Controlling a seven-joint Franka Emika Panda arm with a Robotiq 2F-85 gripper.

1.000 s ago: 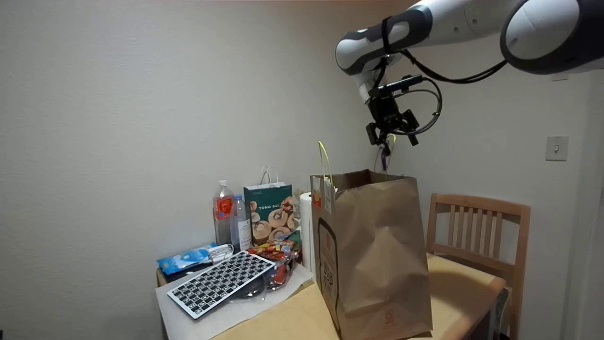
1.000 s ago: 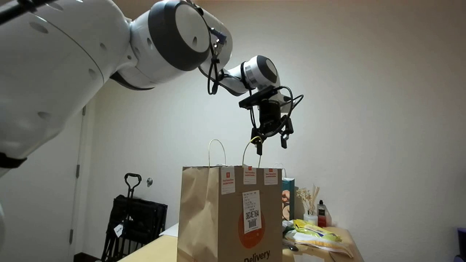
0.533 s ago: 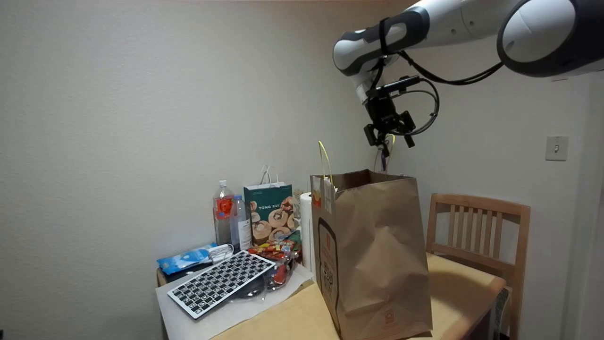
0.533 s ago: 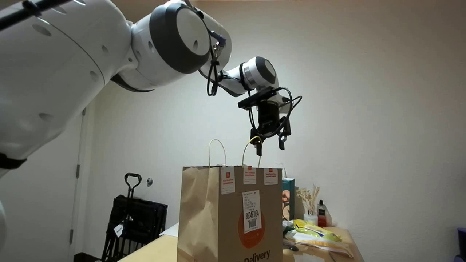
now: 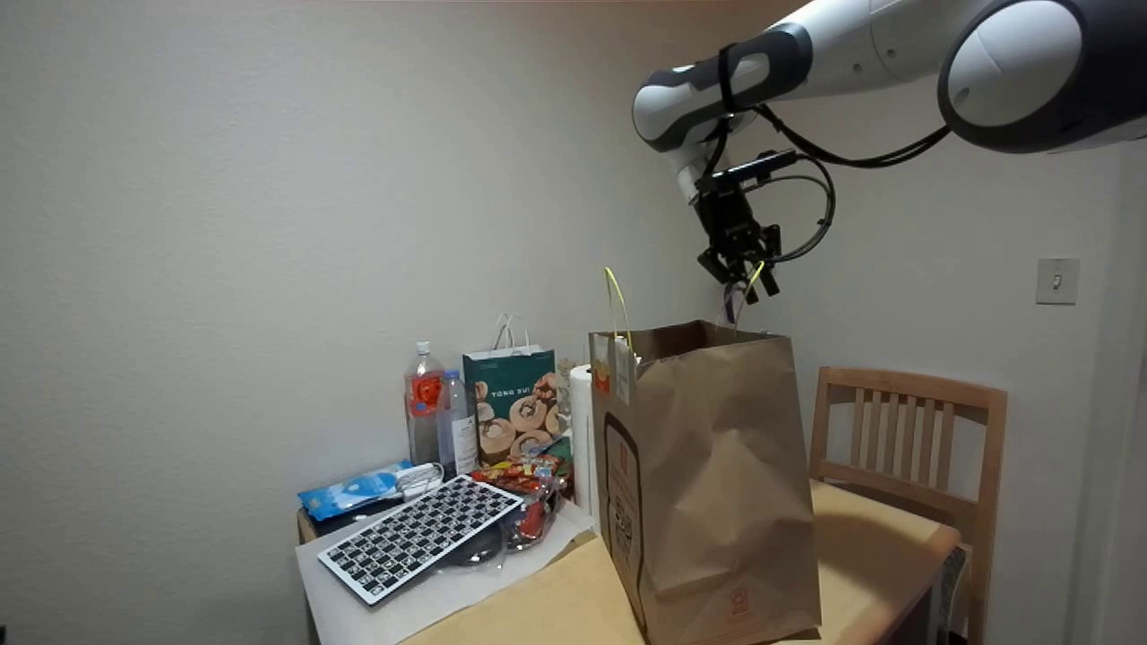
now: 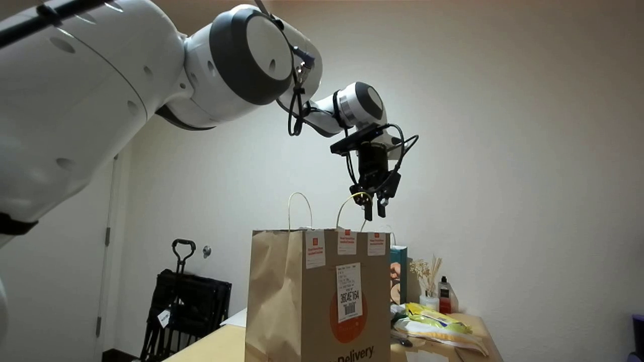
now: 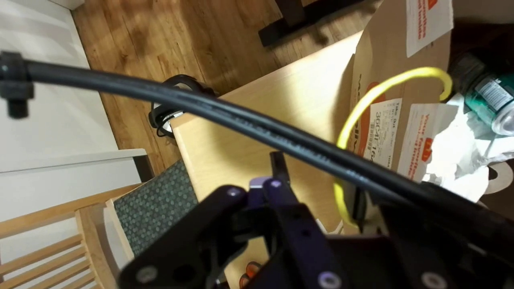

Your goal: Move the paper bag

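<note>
As both exterior views show, the paper bag [image 5: 708, 488] stands upright on a pale wooden table [image 5: 883, 537], the tallest thing there, with white stickers [image 6: 348, 291] and an orange disc [image 6: 347, 334] on one face. Inside it, the wrist view shows white crumpled material [image 7: 459, 176] and a green container [image 7: 490, 96]. A free handle [image 5: 616, 296] rises from one side of the rim; on the stickered side, the yellow handle [image 7: 371, 95] loops up at the gripper [image 6: 375, 215], which points down just above the bag's edge. Its fingers are partly apart, leaving a narrow gap between the tips; the yellow handle crosses one finger in an exterior view, and whether it touches there I cannot tell. The white arm [image 6: 80, 95] reaches over from above. Around the bag are a white roll [image 5: 584, 439], a green printed carrier [image 5: 511, 403], two bottles [image 5: 426, 421], a blue packet [image 5: 354, 491] and a checkered board [image 5: 421, 537] lying partly over a white sheet [image 5: 376, 623]. Also near are a yellow packet [image 6: 432, 317], dried stems in a white jar [image 6: 429, 302] and a red bottle [image 6: 445, 301]. Past the table stand a wooden chair [image 5: 905, 383] and, farther off, a folded black cart [image 6: 188, 301] near a door [image 6: 60, 281].
</note>
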